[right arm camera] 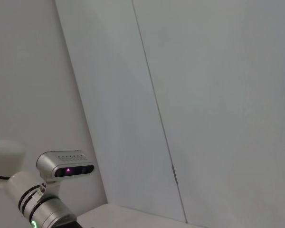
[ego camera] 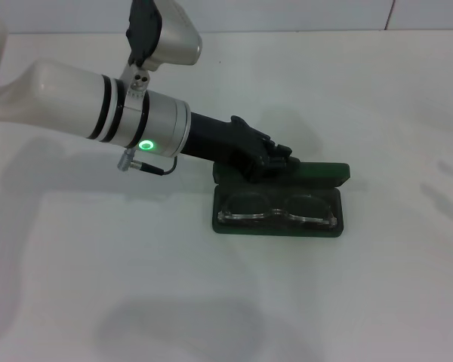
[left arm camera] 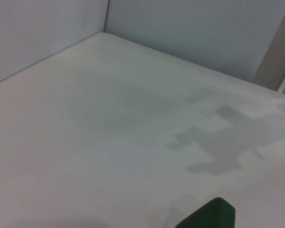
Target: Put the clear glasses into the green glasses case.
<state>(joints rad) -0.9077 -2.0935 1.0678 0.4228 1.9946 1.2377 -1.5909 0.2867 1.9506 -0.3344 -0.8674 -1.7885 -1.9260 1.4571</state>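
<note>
Counter (ego camera: 377,302): white, carrying the case; grey walls behind it.
Left arm (ego camera: 83,105): reaches across from the left, green ring light on its wrist; its black claw (ego camera: 275,160) sits over the rear of the case, at or just above the lid edge. Whether its fingers are spread or clenched cannot be told.
Right arm: not on the counter in the head view; its wrist camera faces the wall, so it looks parked, claw out of sight.
Green glasses case (ego camera: 281,204): open, tray facing up, lid (ego camera: 325,172) laid back behind it. 1 corner also shows in the left wrist view.
Clear glasses (ego camera: 278,210): lying inside the tray, both lenses toward the front edge.
Risk: the glasses appear seated, so the trouble left is the claw. Dragging on the lid while pulling away could shift the case or snap the lid onto a raised frame.
</note>
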